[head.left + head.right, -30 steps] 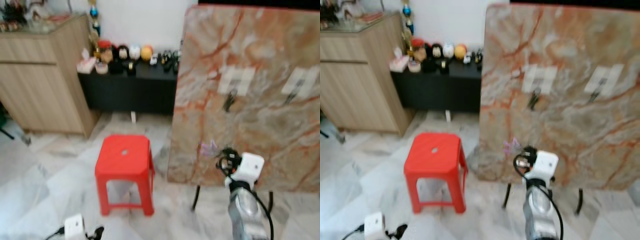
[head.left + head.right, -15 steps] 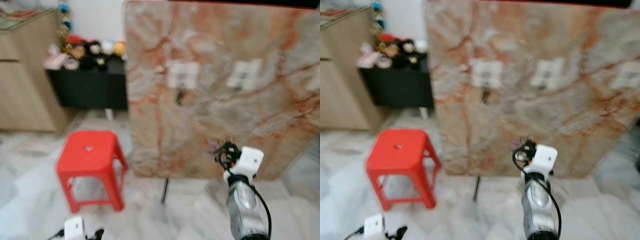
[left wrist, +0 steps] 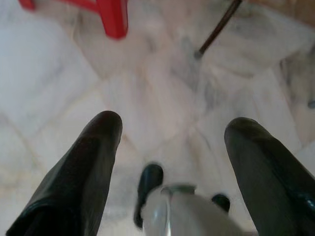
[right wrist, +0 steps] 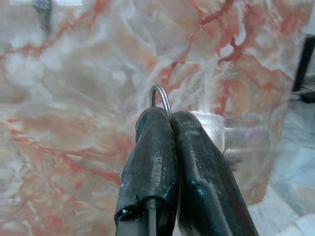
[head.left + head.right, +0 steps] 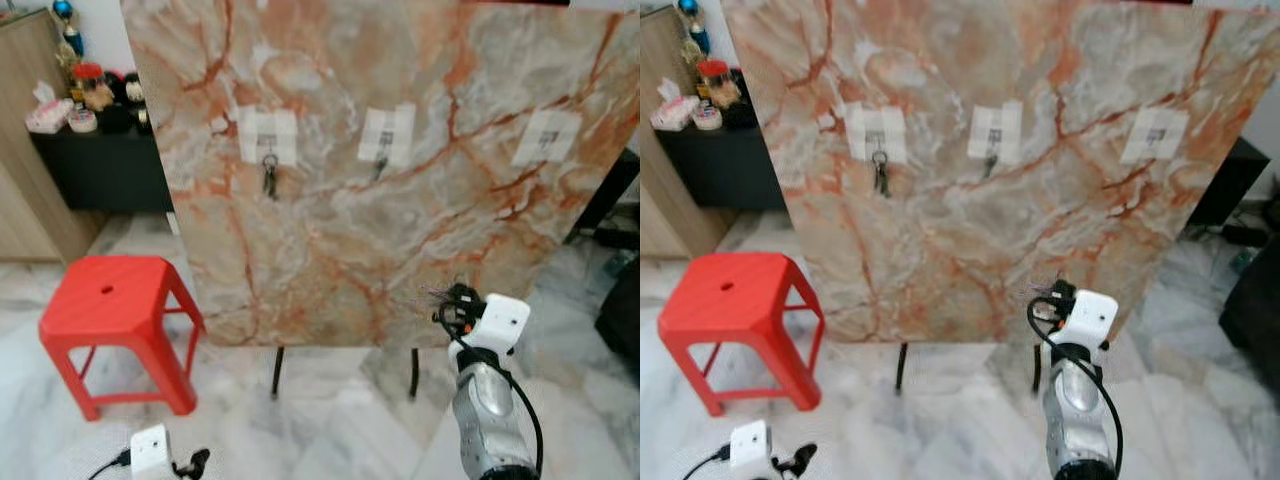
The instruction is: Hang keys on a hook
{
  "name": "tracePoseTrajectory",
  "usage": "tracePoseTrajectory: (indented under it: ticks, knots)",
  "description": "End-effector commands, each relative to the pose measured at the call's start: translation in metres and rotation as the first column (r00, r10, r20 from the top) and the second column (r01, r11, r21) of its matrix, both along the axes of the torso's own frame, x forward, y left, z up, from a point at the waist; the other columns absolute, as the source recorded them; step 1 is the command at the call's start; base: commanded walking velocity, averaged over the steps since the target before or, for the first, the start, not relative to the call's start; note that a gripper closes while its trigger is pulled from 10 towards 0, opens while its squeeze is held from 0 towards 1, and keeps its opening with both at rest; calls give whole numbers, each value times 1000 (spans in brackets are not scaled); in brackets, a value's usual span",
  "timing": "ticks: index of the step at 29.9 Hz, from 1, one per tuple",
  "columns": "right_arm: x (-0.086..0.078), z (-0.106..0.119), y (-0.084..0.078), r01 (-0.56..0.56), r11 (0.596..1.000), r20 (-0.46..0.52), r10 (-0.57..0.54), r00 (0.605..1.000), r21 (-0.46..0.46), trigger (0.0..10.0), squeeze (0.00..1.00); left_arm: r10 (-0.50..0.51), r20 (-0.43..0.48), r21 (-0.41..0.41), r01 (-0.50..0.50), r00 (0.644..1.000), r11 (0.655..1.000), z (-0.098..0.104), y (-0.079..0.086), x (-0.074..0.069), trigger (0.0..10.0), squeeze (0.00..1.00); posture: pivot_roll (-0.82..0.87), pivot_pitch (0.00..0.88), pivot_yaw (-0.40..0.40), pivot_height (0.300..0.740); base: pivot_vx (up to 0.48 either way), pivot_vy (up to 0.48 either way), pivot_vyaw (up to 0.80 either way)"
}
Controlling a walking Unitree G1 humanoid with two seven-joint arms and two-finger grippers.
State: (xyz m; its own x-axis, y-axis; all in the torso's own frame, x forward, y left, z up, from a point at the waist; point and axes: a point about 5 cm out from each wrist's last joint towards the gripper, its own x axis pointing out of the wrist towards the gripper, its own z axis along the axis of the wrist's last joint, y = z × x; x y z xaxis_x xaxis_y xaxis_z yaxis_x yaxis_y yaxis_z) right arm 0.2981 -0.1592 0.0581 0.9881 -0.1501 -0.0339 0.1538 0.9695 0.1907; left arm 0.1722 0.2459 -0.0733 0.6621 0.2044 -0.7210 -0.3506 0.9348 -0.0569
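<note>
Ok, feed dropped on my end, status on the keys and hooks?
Right gripper shut on key ring, raised before marble board. Left gripper open, idle, low over floor. Left hook holds keys; right hook looks free. Path unobstructed.

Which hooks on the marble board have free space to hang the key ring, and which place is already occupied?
The right hook is bare, with a white patch around it on the marble board. The left hook already carries keys. Something small hangs at the middle hook; I cannot identify it. The right gripper pinches the key ring.
</note>
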Motion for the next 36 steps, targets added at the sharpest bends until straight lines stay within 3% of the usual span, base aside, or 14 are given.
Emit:
tracePoseTrajectory:
  ticks: [1,23,28,36]
  knots:
    - [2,4,-5,12,1000,21,-11,1000,-8,10000,0,-27,-7,1,27,1000,1000,0,-3,3,10000,0,13,0,-53,740,0,0,0]
    - [2,3,-12,57,998,16,-56,998,-23,10000,0,-67,-23,-27,67,997,997,-3,-10,1,10000,0,6,0,-49,740,0,0,0]
    - [4,7,-17,99,995,33,-99,995,-17,10000,0,-74,-23,-29,73,997,997,-3,-11,2,10000,0,3,0,-52,740,295,0,0]
    - [4,7,-21,116,993,29,-115,993,-37,10000,0,-80,-33,-33,79,996,996,-4,-12,0,10000,0,3,0,-54,740,301,0,-631]
